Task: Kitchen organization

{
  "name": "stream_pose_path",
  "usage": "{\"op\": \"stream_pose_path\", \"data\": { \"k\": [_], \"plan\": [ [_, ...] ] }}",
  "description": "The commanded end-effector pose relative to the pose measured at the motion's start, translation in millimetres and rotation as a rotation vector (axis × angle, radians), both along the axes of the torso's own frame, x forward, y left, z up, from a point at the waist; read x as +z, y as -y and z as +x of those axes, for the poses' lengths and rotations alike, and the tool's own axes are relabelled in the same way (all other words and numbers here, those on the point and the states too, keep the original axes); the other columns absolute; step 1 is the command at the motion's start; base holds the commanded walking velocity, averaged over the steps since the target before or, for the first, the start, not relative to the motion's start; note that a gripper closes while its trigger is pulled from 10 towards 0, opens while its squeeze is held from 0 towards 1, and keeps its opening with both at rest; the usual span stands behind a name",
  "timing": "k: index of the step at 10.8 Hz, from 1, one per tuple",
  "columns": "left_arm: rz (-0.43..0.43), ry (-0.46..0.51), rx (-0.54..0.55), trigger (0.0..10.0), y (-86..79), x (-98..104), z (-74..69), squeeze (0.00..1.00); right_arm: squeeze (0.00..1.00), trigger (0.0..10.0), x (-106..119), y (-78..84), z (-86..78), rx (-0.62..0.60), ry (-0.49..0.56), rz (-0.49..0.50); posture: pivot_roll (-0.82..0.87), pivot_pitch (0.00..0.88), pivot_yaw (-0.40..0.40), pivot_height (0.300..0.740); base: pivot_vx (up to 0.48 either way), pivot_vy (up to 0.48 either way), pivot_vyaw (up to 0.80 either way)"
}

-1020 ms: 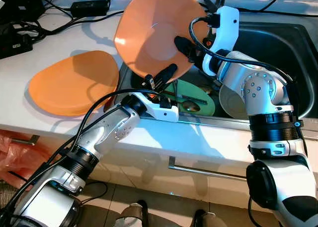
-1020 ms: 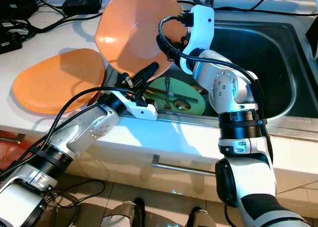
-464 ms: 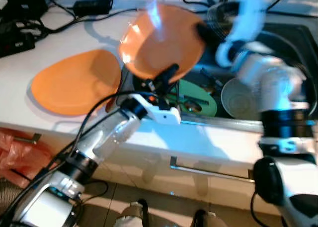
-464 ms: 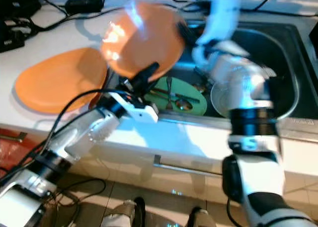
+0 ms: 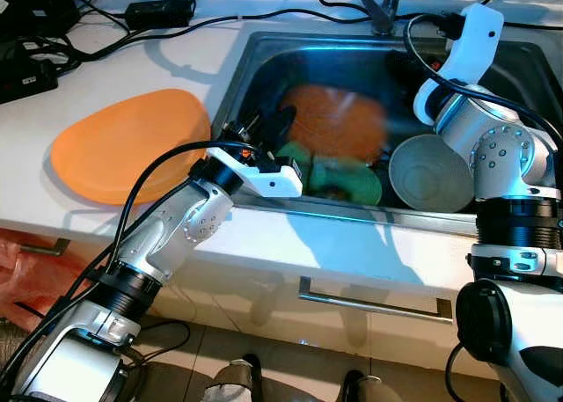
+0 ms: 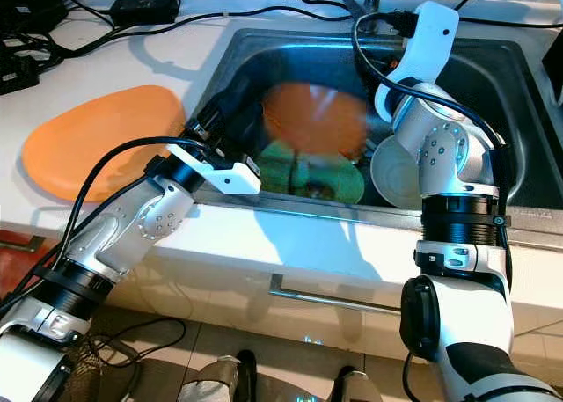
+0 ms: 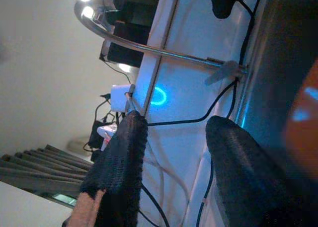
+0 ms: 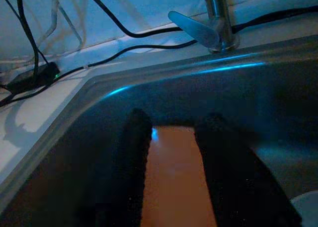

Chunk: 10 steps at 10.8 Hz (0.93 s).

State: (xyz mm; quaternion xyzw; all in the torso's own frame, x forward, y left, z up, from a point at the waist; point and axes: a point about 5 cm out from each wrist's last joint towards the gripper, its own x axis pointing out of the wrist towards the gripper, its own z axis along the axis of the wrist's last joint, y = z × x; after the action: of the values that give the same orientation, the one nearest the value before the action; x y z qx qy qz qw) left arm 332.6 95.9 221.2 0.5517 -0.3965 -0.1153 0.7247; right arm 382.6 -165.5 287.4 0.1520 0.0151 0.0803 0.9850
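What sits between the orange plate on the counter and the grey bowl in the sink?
In the left eye view, the left gripper and a blurred orange bowl in the sink lie between the flat orange plate on the counter and the round grey bowl.

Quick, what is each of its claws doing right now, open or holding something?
Left gripper: open, holding nothing, at the sink's near-left edge.
Right gripper: open, above the orange bowl.

We look down from head height with both eyes onto the sink [image 5: 264, 46] and white counter [image 5: 132, 76]. Our wrist cameras sit close above the basin, both facing far toward the tap [image 8: 211, 18].
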Motion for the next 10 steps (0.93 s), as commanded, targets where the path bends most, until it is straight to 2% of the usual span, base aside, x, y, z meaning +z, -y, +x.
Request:
{"op": "stream_pose_path", "data": {
  "k": [1,6,8,9,10],
  "plan": [
    [-0.014,0.011,-0.006,10.0,-1.1,0.0,-3.3,1.0,0.0,0.0,-3.3,0.1,1.0,-0.005,-0.011,0.012,0.12,0.193,0.069,0.74,0.0,0.0,0.0],
    [-0.031,0.001,-0.004,10.0,-4.2,0.4,-4.4,1.0,0.0,0.0,-10.2,1.3,1.6,-0.01,-0.03,0.01,0.12,0.194,0.07,0.74,0.0,0.0,0.0],
    [-0.065,-0.02,0.011,10.0,-9.1,4.2,-3.6,1.0,0.0,0.0,-12.4,0.1,0.7,-0.001,-0.035,0.008,0.12,0.189,0.075,0.74,0.0,0.0,0.0],
    [-0.11,-0.056,0.045,10.0,-17.3,7.0,-1.2,1.0,0.0,0.0,-14.0,-0.1,0.3,0.002,-0.036,0.004,0.12,0.187,0.078,0.74,0.0,0.0,0.0],
    [-0.155,-0.075,0.078,10.0,-26.6,11.2,-0.2,1.0,0.28,2.2,-16.4,-0.1,-0.4,0.005,-0.042,-0.003,0.12,0.185,0.079,0.74,0.0,0.0,0.0]
  ]
}}
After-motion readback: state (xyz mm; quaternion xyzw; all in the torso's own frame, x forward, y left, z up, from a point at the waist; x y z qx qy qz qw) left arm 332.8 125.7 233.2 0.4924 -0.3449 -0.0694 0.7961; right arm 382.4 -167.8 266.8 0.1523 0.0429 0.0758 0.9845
